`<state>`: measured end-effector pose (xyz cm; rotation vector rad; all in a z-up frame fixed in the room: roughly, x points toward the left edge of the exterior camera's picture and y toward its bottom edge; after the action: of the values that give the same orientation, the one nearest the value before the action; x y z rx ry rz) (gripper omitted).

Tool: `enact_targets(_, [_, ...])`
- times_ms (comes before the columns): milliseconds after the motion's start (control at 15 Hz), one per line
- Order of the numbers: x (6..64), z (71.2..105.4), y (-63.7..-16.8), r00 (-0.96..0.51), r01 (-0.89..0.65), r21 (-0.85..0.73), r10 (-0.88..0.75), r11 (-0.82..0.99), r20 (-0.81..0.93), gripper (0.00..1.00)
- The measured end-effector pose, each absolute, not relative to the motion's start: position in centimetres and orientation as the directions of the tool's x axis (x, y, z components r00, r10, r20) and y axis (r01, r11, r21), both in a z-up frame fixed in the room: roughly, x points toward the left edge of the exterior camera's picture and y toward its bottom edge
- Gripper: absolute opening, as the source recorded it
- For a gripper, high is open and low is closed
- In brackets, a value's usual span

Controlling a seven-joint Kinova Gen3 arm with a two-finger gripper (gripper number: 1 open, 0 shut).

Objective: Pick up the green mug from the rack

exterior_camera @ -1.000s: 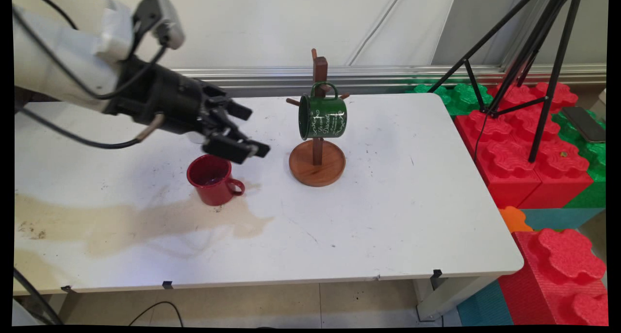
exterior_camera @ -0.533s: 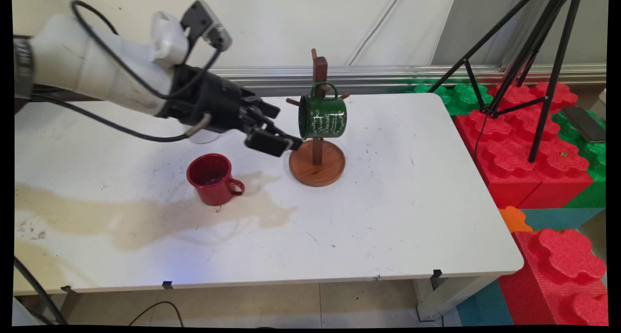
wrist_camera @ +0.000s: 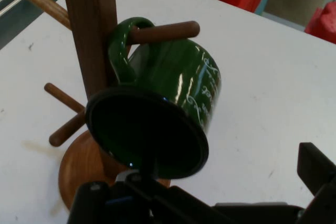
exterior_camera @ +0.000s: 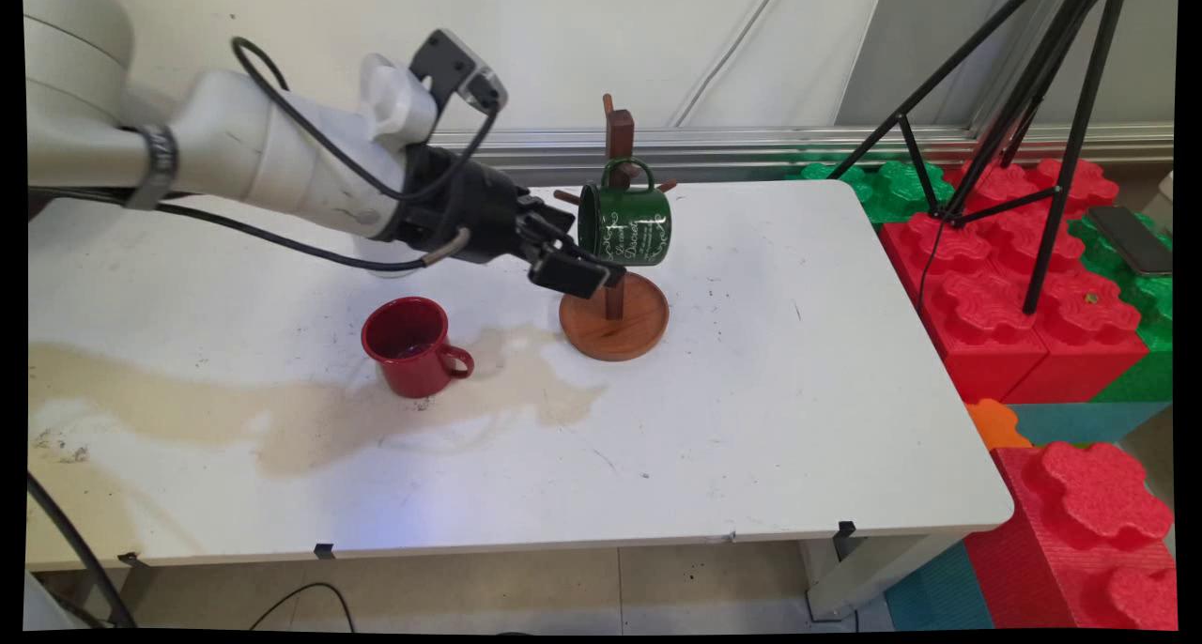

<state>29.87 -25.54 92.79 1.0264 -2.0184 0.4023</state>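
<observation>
A dark green enamel mug (exterior_camera: 627,226) with white lettering hangs by its handle on a peg of a wooden mug tree (exterior_camera: 615,315). Its mouth faces left, toward my gripper (exterior_camera: 575,250). The gripper is open and holds nothing, its fingertips just at the mug's rim. In the hand view the green mug (wrist_camera: 157,114) fills the middle with its dark mouth toward the camera, and the tree's post (wrist_camera: 89,30) stands behind it. One finger (wrist_camera: 315,169) shows at the right. A red mug (exterior_camera: 413,345) stands upright on the table, lower left of the gripper.
The arm's wide brownish shadow (exterior_camera: 310,414) spreads over the white table (exterior_camera: 751,419) around and left of the red mug. Red and green foam blocks (exterior_camera: 1024,287) and a black tripod (exterior_camera: 1033,109) stand off the table's right side.
The arm has swung right and away from the red mug, bringing the open gripper up to the mouth of the green mug. Both mugs stay where they were.
</observation>
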Motion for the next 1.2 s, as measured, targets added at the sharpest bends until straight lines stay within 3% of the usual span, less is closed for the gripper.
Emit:
enact_targets(933, [27.0, 89.9, -28.4, -0.239, -0.788, 0.161, -0.537, 0.594, 0.809, 1.0])
enact_targets(1000, [26.9, 89.8, -28.5, -0.237, -0.787, 0.164, -0.537, 0.594, 0.81, 0.0])
enact_targets(1200, [26.8, 89.6, -28.6, -0.234, -0.787, 0.163, -0.532, 0.595, 0.814, 0.0])
